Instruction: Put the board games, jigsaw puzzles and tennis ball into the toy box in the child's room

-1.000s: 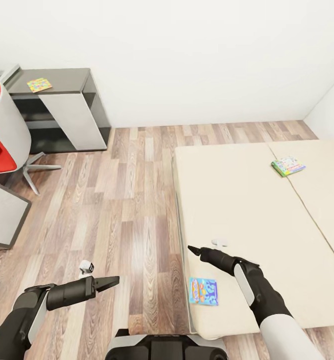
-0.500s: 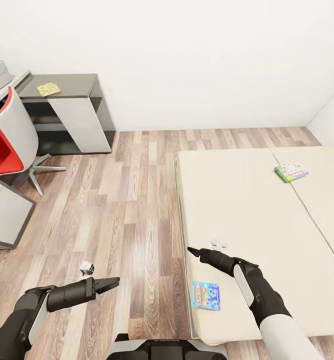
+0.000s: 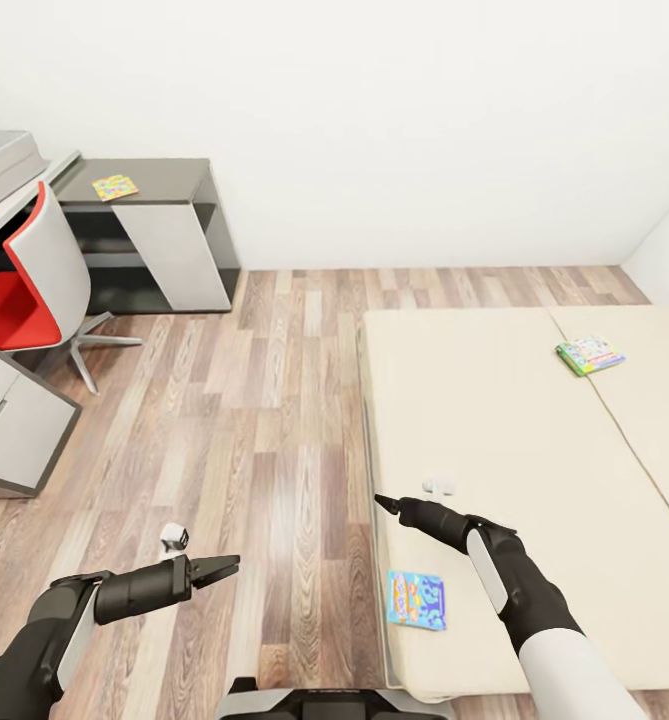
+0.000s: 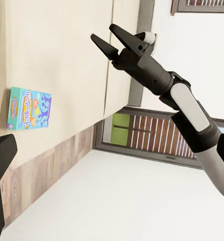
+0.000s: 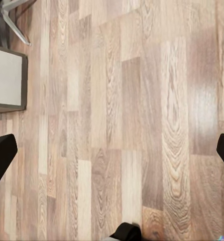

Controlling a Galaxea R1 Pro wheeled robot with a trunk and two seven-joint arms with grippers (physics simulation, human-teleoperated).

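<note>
Light blue board game (image 3: 417, 599): flat on bed (image 3: 494, 430), lower centre, long axis roughly across frame. Green-edged board game (image 3: 590, 355): right, slightly skewed. Both end effectors, left (image 3: 226, 565) and right (image 3: 382, 503), spread and empty.

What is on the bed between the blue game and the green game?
In the head view, mostly bare beige mattress between the light blue game box and green-edged game box, plus the right gripper.

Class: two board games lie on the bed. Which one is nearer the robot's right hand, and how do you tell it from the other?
The light blue game box, near the bed's edge just below the right hand. The green-edged box lies far up the mattress.
</note>
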